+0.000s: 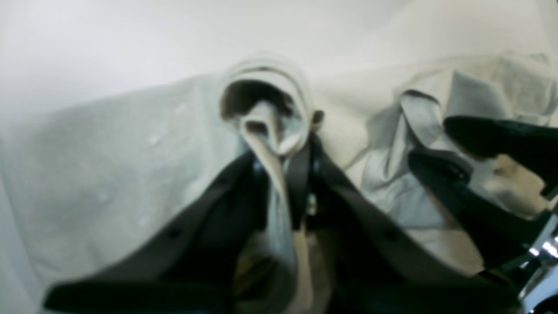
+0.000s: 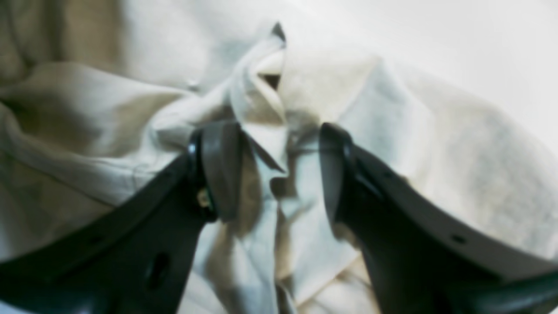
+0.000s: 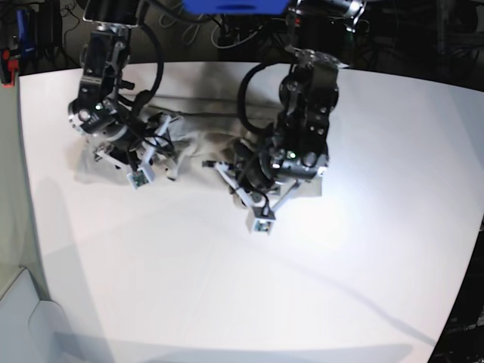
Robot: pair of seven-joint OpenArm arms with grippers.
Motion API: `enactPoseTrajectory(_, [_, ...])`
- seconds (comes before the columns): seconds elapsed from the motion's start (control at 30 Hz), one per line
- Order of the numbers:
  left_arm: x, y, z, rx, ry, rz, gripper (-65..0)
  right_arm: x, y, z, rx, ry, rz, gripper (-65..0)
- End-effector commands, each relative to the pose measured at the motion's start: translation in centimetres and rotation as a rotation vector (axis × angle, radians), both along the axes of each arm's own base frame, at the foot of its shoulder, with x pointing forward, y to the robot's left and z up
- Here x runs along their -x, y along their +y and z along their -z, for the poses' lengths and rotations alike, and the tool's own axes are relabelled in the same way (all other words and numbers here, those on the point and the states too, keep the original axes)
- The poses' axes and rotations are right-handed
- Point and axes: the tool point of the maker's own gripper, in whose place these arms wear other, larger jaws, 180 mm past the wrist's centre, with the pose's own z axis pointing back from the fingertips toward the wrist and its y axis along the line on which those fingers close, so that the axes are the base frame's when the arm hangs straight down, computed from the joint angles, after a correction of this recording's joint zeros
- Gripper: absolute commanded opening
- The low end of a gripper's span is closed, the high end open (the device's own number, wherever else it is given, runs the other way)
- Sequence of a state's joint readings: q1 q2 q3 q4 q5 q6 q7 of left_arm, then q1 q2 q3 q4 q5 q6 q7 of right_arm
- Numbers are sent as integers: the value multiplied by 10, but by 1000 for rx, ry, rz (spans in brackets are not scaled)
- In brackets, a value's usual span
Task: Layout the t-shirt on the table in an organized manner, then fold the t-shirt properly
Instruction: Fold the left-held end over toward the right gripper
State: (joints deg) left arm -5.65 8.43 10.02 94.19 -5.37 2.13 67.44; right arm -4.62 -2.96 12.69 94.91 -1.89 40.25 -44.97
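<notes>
Base view: both arms hide most of the t-shirt (image 3: 200,140)

the near half of the table (image 3: 249,302) lies bare right out to its front edge and side edges, so there is open passage there. toward the far edge the crumpled t-shirt (image 3: 193,140) and both arms crowd the surface (only a narrow gap between them), blocking passage.

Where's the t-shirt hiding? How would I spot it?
Look at the big white table, along its far side under the two black arms. The t-shirt is the crumpled beige cloth there, the only soft, wrinkly thing.
</notes>
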Motion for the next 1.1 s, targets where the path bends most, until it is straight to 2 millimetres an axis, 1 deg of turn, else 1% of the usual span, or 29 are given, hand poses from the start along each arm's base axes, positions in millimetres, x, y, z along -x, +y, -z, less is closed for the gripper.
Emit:
enactPoseTrajectory(0.0, [-10,-7,-14,26,-42,-4,-649,-10,1,-12,-16,-49,3,-356])
enactPoseTrajectory(0.2, [-3,-25,-15,17,-52,60,-647,-10,1,-12,-16,-49,3,-356])
enactPoseTrajectory(0.6, [3,-25,-11,4,-10,77,-640,-10,1,-12,-16,-50,3,-356])
enactPoseTrajectory(0.67, [4,-23,-11,0,2,76,-593,-11,1,-13,-15,-53,3,-356])
enactPoseTrajectory(0.73, [7,-22,-9,-4,20,77,-512,-11,1,-13,-15,-53,3,-356])
enactPoseTrajectory(0.83, [9,-22,-10,-4,24,79,-366,-11,1,-13,-15,-53,3,-356])
enactPoseTrajectory(0.87, [8,-22,-10,-4,23,78,-325,-11,1,-13,-15,-53,3,-356])
enactPoseTrajectory(0.93, [7,-22,-12,-1,14,76,-262,-11,1,-13,-15,-53,3,-356])
enactPoseTrajectory(1.0, [3,-21,-26,14,-32,68,-223,-11,1,-14,-14,-55,3,-356])
enactPoseTrajectory(1.07, [-3,-17,-49,36,-101,49,-217,-11,-1,-14,-14,-55,9,-355])
